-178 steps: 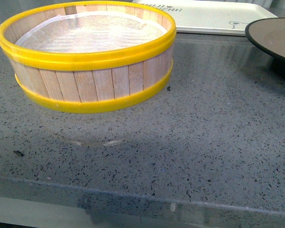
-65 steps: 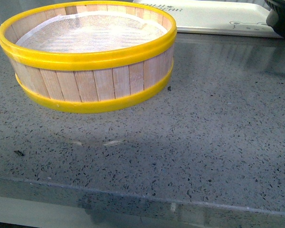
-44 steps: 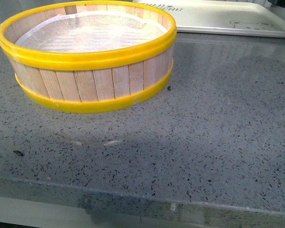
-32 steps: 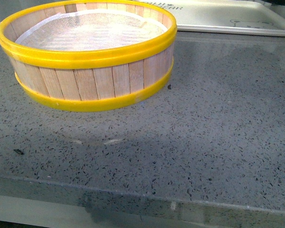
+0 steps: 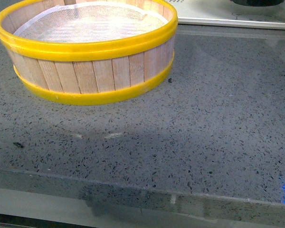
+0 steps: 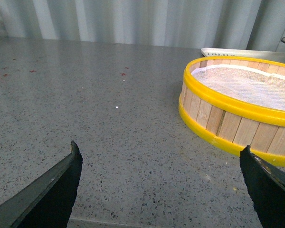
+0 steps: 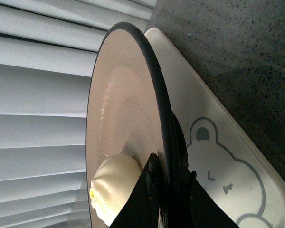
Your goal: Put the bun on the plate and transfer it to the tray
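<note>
Though the bun [image 7: 114, 187] sits on the plate [image 7: 123, 109], close to the rim, the job is at its last step: getting that plate down onto the tray [image 7: 185, 99]. The right hand [image 7: 171, 171] is clamped on the plate's black edge just beside the bun, one finger on the tan top and the other underneath. The plate lies level over the tray's bear drawing. From the front I catch only the plate's dark foot [image 5: 256, 2] at the far edge of the tray [image 5: 213, 14], and I cannot tell whether it touches or hangs just above.

The left hand [image 6: 159, 152] is spread wide with nothing in it, low over the grey surface [image 5: 204, 118] and apart from the yellow-banded steamer basket [image 5: 92, 71], whose cloth liner lies bare.

To my eye, what's wanted next is a gentle settle until the foot rests flat, then parting the fingers and drawing back sideways. The upper finger is so near the bun that a careless exit could nudge it, and any tilt might let it roll.
</note>
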Robot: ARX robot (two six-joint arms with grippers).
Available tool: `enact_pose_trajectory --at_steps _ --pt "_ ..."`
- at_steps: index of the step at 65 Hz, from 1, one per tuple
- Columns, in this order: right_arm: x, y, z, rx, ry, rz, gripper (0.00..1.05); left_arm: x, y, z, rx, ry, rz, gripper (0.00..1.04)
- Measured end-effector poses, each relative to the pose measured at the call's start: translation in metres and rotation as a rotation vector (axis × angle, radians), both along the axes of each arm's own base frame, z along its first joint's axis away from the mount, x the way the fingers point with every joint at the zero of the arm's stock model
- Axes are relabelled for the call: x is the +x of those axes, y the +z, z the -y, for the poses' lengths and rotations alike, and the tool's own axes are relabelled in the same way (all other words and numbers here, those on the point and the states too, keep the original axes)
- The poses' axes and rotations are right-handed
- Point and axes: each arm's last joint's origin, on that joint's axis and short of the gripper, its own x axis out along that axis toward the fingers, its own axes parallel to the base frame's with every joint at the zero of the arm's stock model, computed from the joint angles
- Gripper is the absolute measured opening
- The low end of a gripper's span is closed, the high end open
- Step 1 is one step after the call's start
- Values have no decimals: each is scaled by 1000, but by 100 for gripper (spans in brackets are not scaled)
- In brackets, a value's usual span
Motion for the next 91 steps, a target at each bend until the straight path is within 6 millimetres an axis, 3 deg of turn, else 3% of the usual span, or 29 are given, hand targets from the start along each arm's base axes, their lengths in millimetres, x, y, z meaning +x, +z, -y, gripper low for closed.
enact_pose_trajectory --at_steps 37,49,63,83,91 --pt "31 3 -22 -7 60 -5 3 0 0 0 0 0 0 98" --pt "31 1 -22 -12 61 -12 3 0 0 0 0 0 0 98" --pt "23 -19 -22 13 62 -58 3 0 0 0 0 0 0 98" --pt "16 -19 -22 14 60 -49 3 0 0 0 0 0 0 98" --pt "12 -17 -20 26 65 -35 22 0 0 0 0 0 0 98"
